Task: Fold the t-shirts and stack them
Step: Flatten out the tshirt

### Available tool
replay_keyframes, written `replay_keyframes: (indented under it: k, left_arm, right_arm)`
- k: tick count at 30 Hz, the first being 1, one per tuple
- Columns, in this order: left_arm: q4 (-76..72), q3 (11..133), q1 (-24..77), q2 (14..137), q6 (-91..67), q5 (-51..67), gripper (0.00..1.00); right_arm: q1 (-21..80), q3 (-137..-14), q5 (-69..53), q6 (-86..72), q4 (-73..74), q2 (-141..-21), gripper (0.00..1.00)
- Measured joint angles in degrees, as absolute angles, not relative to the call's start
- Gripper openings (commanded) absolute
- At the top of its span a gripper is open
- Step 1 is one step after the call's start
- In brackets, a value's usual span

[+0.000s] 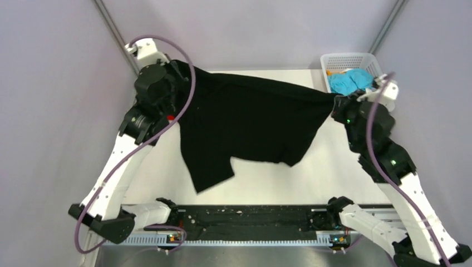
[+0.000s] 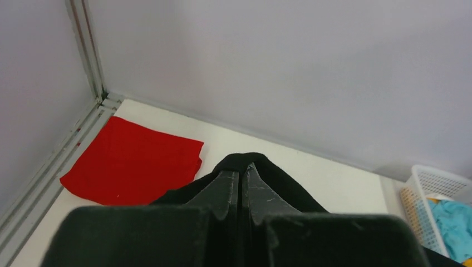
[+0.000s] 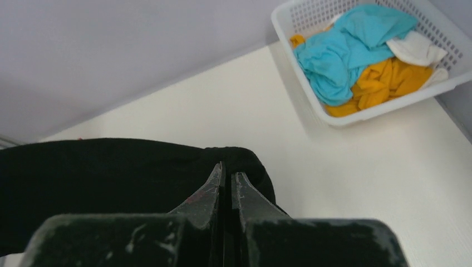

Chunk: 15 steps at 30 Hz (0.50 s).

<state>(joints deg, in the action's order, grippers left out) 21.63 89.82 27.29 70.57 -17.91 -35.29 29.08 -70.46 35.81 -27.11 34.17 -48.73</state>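
As the black t-shirt point(image 1: 250, 122) hangs stretched between the two arms, this looks like the spreading-out step, the bit that comes before any fold. Its top edge runs taut along the far edge of the table point(image 1: 334, 167), and the body drapes toward the near edge, with one lower corner drooping further on the left side.

The left hand point(image 2: 242, 169) has its fingers pressed together on a pinch of black cloth up by the far left corner. The right hand point(image 3: 227, 169) is clamped the same way on the opposite end, near the far right corner.

Beneath the left hand, a red t-shirt point(image 2: 133, 164) lies folded flat in the far left corner, so one looks done. Over in the far right corner the basket point(image 3: 289, 22) holds a light blue t-shirt point(image 3: 345, 50) and an orange t-shirt point(image 3: 389, 80), crumpled together with a bit of white cloth point(image 3: 414, 47).

What next? My read is that both hands need to come down together, keeping the tension, to lay the shirt flat on the middle of the table, clear of the red one. That drooping corner could bunch underneath if the drop is uneven.
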Motion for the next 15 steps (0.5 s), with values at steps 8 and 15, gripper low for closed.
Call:
replay_keyframes:
  k: [8, 15]
  left_arm:
    - [19.09, 86.35, 27.24, 54.63, -19.38, -32.91, 0.00]
    - [20.43, 87.77, 27.20, 45.23, -22.55, -23.16, 0.00]
  right_arm:
    - [29.08, -72.20, 32.58, -25.30, 27.53, -35.51, 0.00]
    - [29.08, -78.30, 23.64, -25.28, 26.59, -31.05, 0.00]
